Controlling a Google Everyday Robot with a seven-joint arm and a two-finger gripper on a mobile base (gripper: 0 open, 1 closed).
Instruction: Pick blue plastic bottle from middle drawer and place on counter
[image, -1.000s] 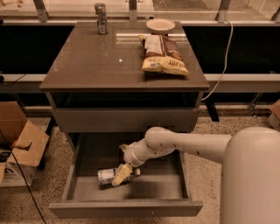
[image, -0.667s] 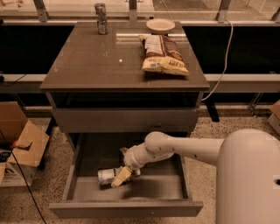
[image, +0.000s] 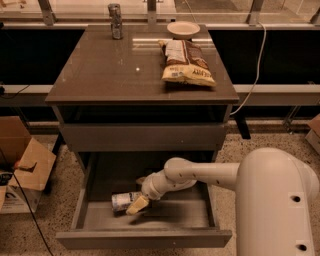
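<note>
The blue plastic bottle (image: 124, 201) lies on its side on the floor of the open middle drawer (image: 175, 214), towards its left half, label up. My white arm reaches down from the right into the drawer. The gripper (image: 138, 204) sits right at the bottle's right end, touching or overlapping it, with a yellowish tip showing in front of the bottle. The bottle's right end is hidden behind the gripper. The counter (image: 110, 70) is the glossy dark top of the cabinet above.
On the counter stand a slim metallic can (image: 115, 21) at the back, a brown-yellow chip bag (image: 186, 62) and a pale bowl (image: 183, 29) at the back right. The upper drawer (image: 145, 136) is shut. Cardboard boxes (image: 25, 170) sit on the floor at left.
The gripper has dropped slightly lower and a little left onto the bottle. The bottle has stayed where it lay in the drawer.
</note>
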